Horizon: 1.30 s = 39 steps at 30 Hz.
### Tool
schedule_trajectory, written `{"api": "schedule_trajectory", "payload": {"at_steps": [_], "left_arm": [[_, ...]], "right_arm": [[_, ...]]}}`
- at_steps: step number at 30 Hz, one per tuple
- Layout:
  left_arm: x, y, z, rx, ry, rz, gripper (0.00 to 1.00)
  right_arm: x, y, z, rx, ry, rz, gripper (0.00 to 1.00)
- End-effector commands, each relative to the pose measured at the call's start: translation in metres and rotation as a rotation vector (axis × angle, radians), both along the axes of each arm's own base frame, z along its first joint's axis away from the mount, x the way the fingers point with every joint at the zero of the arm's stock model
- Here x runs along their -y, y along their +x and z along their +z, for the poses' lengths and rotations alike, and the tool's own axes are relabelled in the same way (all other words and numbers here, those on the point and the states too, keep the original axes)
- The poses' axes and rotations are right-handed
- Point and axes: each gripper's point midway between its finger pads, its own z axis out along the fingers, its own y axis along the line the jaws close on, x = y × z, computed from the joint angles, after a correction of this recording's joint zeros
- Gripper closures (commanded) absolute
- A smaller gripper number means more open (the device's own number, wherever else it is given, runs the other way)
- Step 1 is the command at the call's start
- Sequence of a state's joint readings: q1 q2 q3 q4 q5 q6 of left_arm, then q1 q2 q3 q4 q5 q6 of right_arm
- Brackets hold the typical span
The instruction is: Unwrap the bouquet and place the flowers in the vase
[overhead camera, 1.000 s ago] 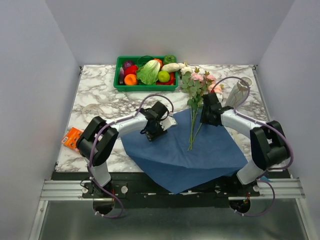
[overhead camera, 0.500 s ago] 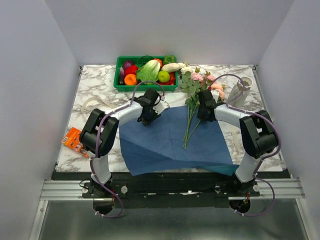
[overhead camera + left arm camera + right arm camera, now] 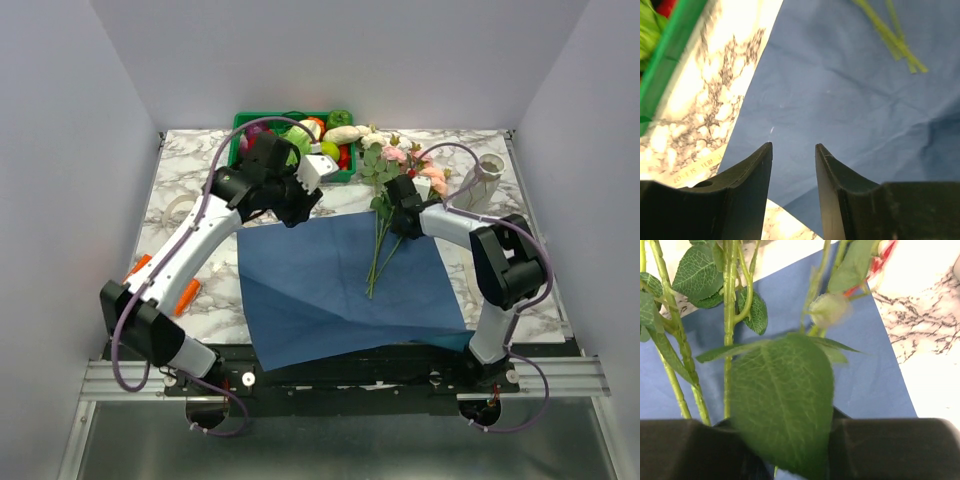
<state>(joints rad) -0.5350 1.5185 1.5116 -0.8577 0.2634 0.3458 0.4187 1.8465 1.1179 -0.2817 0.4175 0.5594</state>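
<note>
Unwrapping looks done: the long-stemmed pink and cream roses (image 3: 383,185) lie on the blue paper sheet (image 3: 330,285), apart from the whitish ceramic vase (image 3: 479,183). Your left gripper (image 3: 793,150) stands partly open and empty. The right gripper (image 3: 400,207) is at the stems (image 3: 729,315), but its hold I cannot tell. Next, grip the stems.

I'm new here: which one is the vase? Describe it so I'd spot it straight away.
Start at the marble table and look toward its far right corner, beyond the blue paper. Just right of the flowers is the vase. It is the only plain whitish, slim, wide-mouthed thing there, while its neighbours are green, pink or blue.
</note>
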Motion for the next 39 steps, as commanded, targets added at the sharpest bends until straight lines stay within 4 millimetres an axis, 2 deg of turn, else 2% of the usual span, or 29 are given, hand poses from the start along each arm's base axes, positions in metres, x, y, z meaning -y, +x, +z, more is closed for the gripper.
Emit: {"api": "schedule_trajectory", "payload": {"at_steps": [1,2,5,8,11,13,14,15,17,18,20,21,24,25,27,28,29,30,31,32,33,35,36,37,38,39], "left_arm": [[-0.001,-0.046,0.031,-0.09,-0.081,-0.068,0.5],[-0.002,-0.051,0.041,-0.073,-0.1,-0.076,0.5],[-0.007,-0.058,0.052,-0.043,-0.114,-0.073,0.49],[-0.013,-0.063,0.059,-0.015,-0.111,-0.065,0.48],[-0.019,-0.064,0.066,0.017,-0.1,-0.06,0.48],[-0.022,-0.064,0.068,0.032,-0.093,-0.06,0.48],[-0.025,-0.064,0.069,0.044,-0.086,-0.053,0.48],[-0.026,-0.063,0.068,0.047,-0.082,-0.049,0.48],[-0.03,-0.062,0.067,0.055,-0.075,-0.04,0.48],[-0.03,-0.061,0.067,0.057,-0.074,-0.037,0.48],[-0.033,-0.061,0.067,0.06,-0.076,-0.028,0.48],[-0.034,-0.059,0.067,0.063,-0.072,-0.023,0.48],[-0.037,-0.058,0.067,0.069,-0.075,-0.01,0.48],[-0.037,-0.057,0.067,0.069,-0.075,-0.008,0.48],[-0.039,-0.058,0.067,0.069,-0.077,-0.003,0.48],[-0.039,-0.058,0.069,0.074,-0.079,-0.003,0.48],[-0.04,-0.059,0.069,0.077,-0.081,-0.002,0.48],[-0.04,-0.06,0.069,0.081,-0.083,-0.002,0.48],[-0.04,-0.059,0.071,0.085,-0.087,0.0,0.48],[-0.04,-0.06,0.071,0.085,-0.09,0.0,0.48],[-0.04,-0.06,0.071,0.088,-0.091,0.0,0.48],[-0.04,-0.06,0.072,0.093,-0.095,-0.004,0.48],[-0.04,-0.06,0.072,0.097,-0.095,-0.004,0.48],[-0.039,-0.059,0.074,0.106,-0.101,-0.007,0.48],[-0.038,-0.058,0.074,0.108,-0.102,-0.007,0.48],[-0.038,-0.058,0.075,0.109,-0.104,-0.01,0.48]], "right_arm": [[0.004,-0.002,0.0,-0.025,-0.089,-0.026,0.57],[0.005,-0.003,-0.001,-0.025,-0.098,-0.03,0.57],[0.001,-0.003,-0.002,-0.028,-0.103,-0.026,0.57],[-0.005,-0.004,-0.009,-0.047,-0.098,-0.032,0.62],[-0.009,-0.01,-0.013,-0.053,-0.101,-0.038,0.72],[-0.011,-0.013,-0.012,-0.045,-0.099,-0.039,0.83],[-0.011,-0.012,-0.003,-0.023,-0.097,-0.042,0.87],[-0.011,-0.013,0.001,-0.013,-0.098,-0.044,0.95],[-0.008,-0.013,0.015,0.024,-0.101,-0.054,0.99],[-0.008,-0.01,0.038,0.079,-0.08,-0.058,0.99],[-0.006,-0.01,0.065,0.154,-0.084,-0.063,0.99],[-0.007,-0.007,0.101,0.247,-0.053,-0.057,0.99],[-0.007,-0.008,0.155,0.41,-0.049,-0.032,0.99],[-0.004,-0.013,0.187,0.489,-0.017,-0.037,0.99],[0.001,-0.015,0.218,0.595,-0.021,-0.027,0.99],[0.006,-0.022,0.247,0.678,0.002,-0.026,0.99],[0.009,-0.024,0.26,0.73,-0.004,-0.014,0.99],[0.014,-0.023,0.293,0.849,-0.013,-0.01,0.99],[0.02,-0.026,0.299,0.893,-0.043,-0.003,0.99],[0.027,-0.031,0.321,0.972,-0.061,-0.012,0.99],[0.037,-0.034,0.353,1.092,-0.121,-0.031,0.99],[0.046,-0.035,0.37,1.184,-0.222,-0.05,0.99],[0.063,-0.048,0.408,1.333,-0.291,-0.13,0.99],[0.072,-0.049,0.418,1.378,-0.346,-0.169,0.99],[0.081,-0.053,0.439,1.44,-0.38,-0.226,0.99],[0.088,-0.051,0.446,1.465,-0.457,-0.285,0.99]]}}
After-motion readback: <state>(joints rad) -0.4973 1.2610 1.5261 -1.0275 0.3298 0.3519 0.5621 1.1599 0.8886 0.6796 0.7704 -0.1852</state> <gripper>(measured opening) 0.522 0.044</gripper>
